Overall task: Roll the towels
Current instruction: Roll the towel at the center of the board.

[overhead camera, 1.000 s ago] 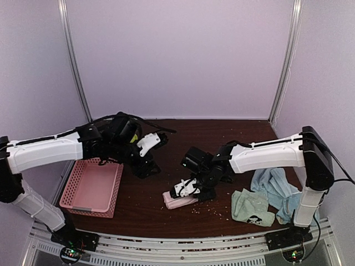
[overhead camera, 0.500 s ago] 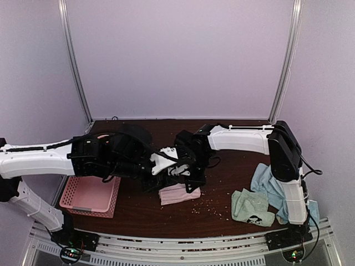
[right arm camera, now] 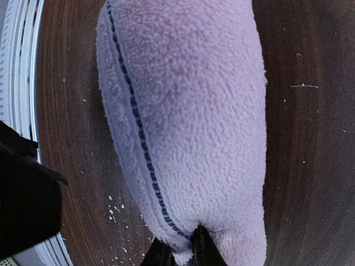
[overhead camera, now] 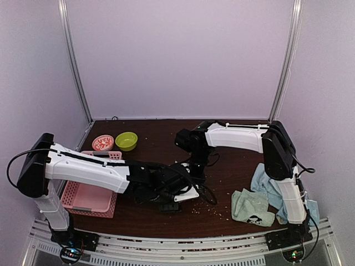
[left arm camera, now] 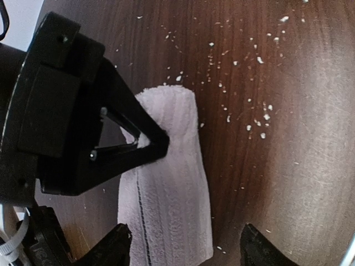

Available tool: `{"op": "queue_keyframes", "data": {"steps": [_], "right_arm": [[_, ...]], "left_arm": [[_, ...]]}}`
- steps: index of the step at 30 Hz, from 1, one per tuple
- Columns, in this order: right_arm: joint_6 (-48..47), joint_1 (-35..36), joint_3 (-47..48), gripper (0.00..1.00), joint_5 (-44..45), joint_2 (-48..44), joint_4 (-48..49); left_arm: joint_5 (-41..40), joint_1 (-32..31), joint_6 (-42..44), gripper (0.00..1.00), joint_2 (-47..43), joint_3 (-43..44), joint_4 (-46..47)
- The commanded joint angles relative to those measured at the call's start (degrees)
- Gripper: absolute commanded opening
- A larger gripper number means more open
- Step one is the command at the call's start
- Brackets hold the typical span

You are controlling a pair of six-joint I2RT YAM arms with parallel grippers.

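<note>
Pink towel (left arm camera: pixel 166 183) on table (left arm camera: pixel 294 111), right end effector (right arm camera: pixel 178 250) pinching its end, left end effector (left arm camera: pixel 186 248) spread wide over it

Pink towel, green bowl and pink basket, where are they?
pink towel (right arm camera: pixel 188 122), right wrist view, the fluffy middle of the roll.
green bowl (overhead camera: pixel 126 141), top external view, its bare inside.
pink basket (overhead camera: pixel 89 198), top external view, its bare floor.

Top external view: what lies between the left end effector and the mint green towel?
Only bare table with pale crumbs, from the left end effector to the mint green towel, in the top external view.
</note>
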Motion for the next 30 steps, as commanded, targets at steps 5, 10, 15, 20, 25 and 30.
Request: {"op": "queue_keyframes", "data": {"steps": [5,10,15,20,25,30], "right_arm": [[0.35,0.21,-1.39,0.11,1.28,4.47,-0.71],[0.28,0.21,-0.99,0.11,1.07,4.38,-0.89],[0.09,0.22,-1.04,0.12,0.72,4.17,-0.98],[-0.06,0.21,-1.07,0.12,0.29,3.82,-0.99],[-0.35,0.22,-1.06,0.12,-0.08,3.39,-0.98],[-0.63,0.21,-0.99,0.12,-0.44,3.22,-1.33]], "left_arm": [[-8.77,0.87,3.89,0.69,5.46,0.92,5.85],[-8.88,3.11,4.39,0.68,9.4,1.86,5.92],[-6.83,5.09,5.62,0.67,10.98,2.29,8.01],[-2.49,6.3,6.86,0.66,13.23,4.01,7.99],[-1.76,7.44,7.06,0.59,15.9,4.46,6.91],[-0.71,8.18,6.71,0.44,16.87,3.47,6.9]]}}
